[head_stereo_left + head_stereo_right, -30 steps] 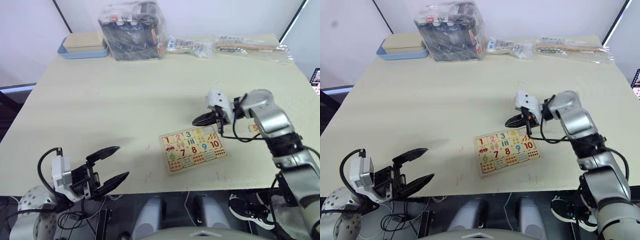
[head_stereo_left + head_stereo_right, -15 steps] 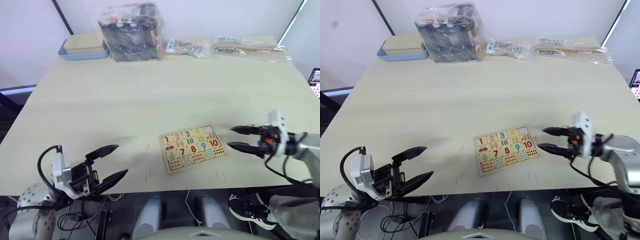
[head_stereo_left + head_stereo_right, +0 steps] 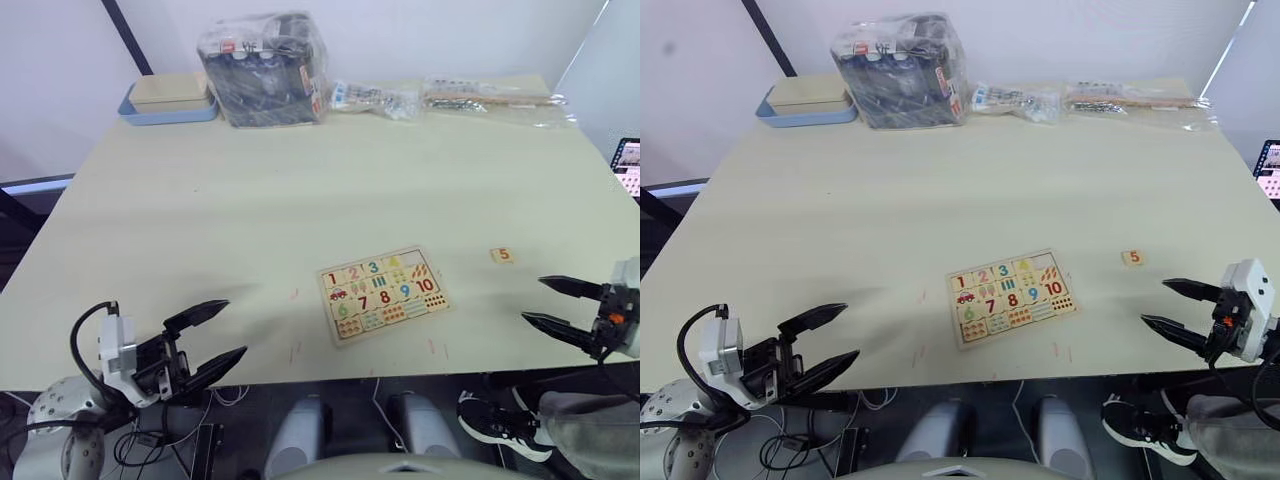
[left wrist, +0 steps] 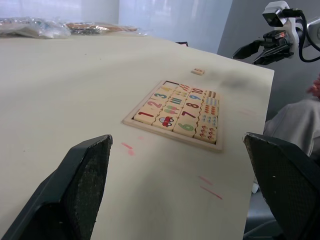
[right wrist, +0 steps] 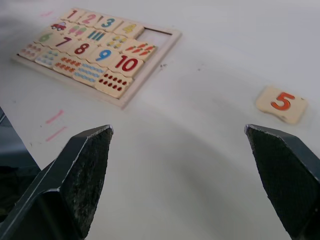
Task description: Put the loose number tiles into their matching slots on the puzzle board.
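R gripper (image 3: 1178, 308) pulled back off board (image 3: 384, 294) | both spread | tile 5 (image 3: 502, 255) loose beside

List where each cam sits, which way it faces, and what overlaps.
Left and right eye views: head, looking down over the table; left gripper and right gripper show, both open.
Left wrist view: low at the table's near edge, facing the puzzle board; own fingers show, and the right gripper beyond.
Right wrist view: facing the board's open slot and the loose 5 tile; own fingers show.
Shared: board and 5 tile.
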